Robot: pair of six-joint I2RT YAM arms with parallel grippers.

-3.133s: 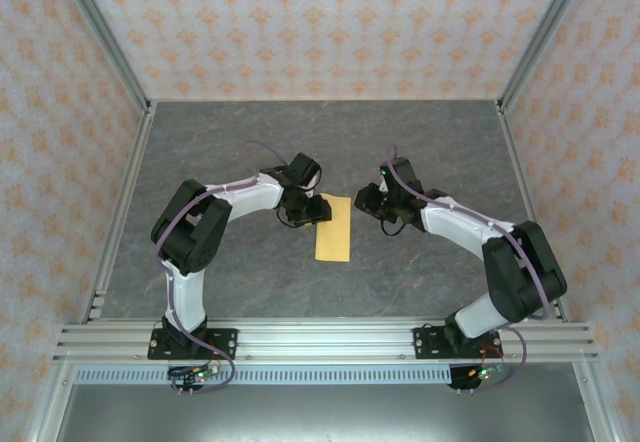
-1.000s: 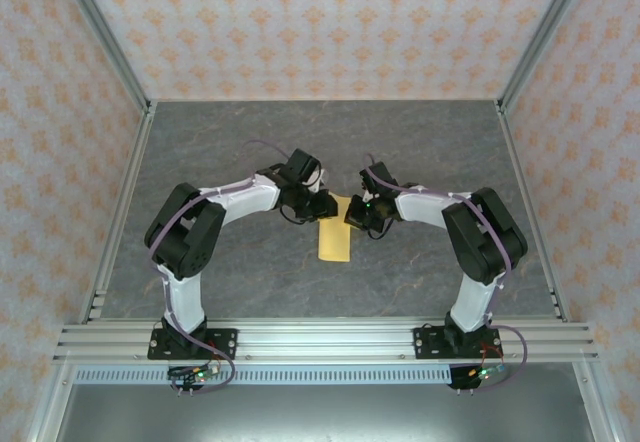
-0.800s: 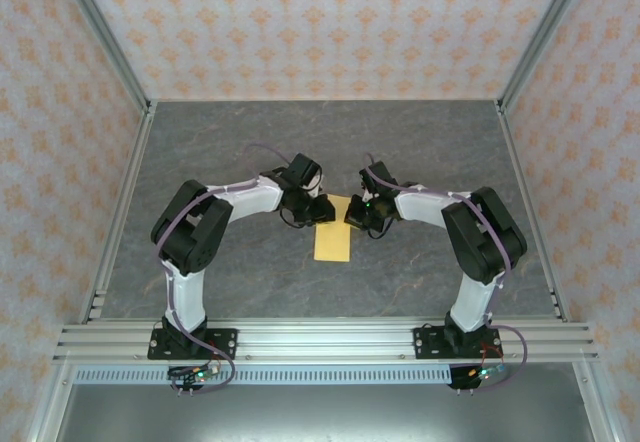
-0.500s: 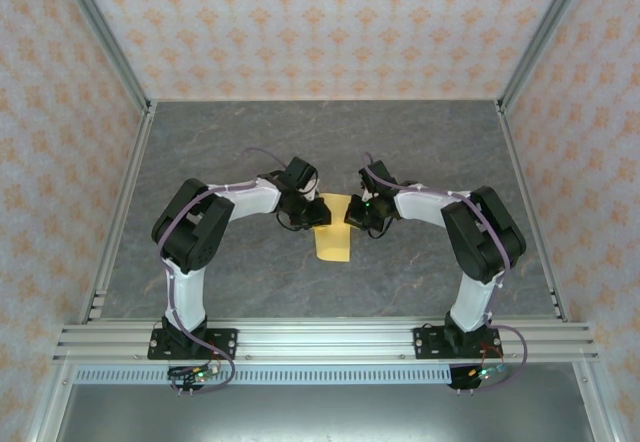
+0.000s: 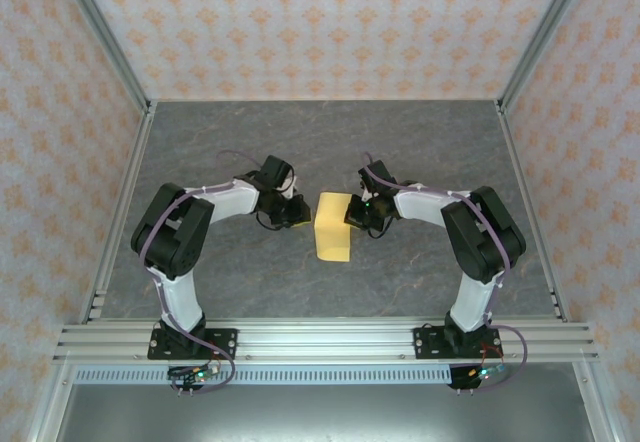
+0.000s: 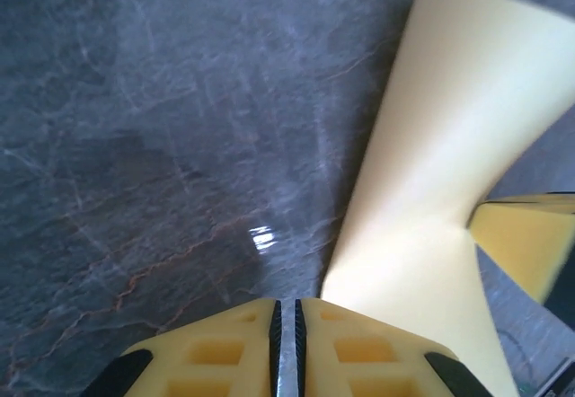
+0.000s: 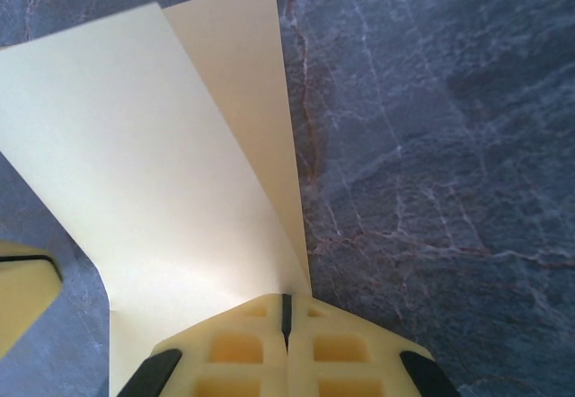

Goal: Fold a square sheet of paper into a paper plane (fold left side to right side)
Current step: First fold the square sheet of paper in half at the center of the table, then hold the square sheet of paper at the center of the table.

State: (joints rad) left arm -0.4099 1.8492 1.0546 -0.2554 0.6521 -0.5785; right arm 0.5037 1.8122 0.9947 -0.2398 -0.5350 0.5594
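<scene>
Mid-desk (image 5: 430,152), between the two arms: the paper (image 5: 333,230), yellow, doubled over on itself into a tall narrow shape. Upper layer bowed up off the lower, not pressed flat.

At the right end effector (image 5: 354,214): jaws together, clamped on the paper's right edge, toward its far end. From the right wrist, same end effector (image 7: 287,303) at the bottom of the picture, with two layers of paper (image 7: 153,145) meeting at the pinch and spreading apart away from it, over the grey desk.

At the left end effector (image 5: 297,212): jaws all but together, only a thin slit between, nothing gripped. Just left of the paper, apart from it in the overhead view. From the left wrist, same end effector (image 6: 287,305) low in the picture, paper (image 6: 431,145) rising in a curl just to its right. Beyond the curl, a yellow finger of the right end effector (image 6: 526,244).
</scene>
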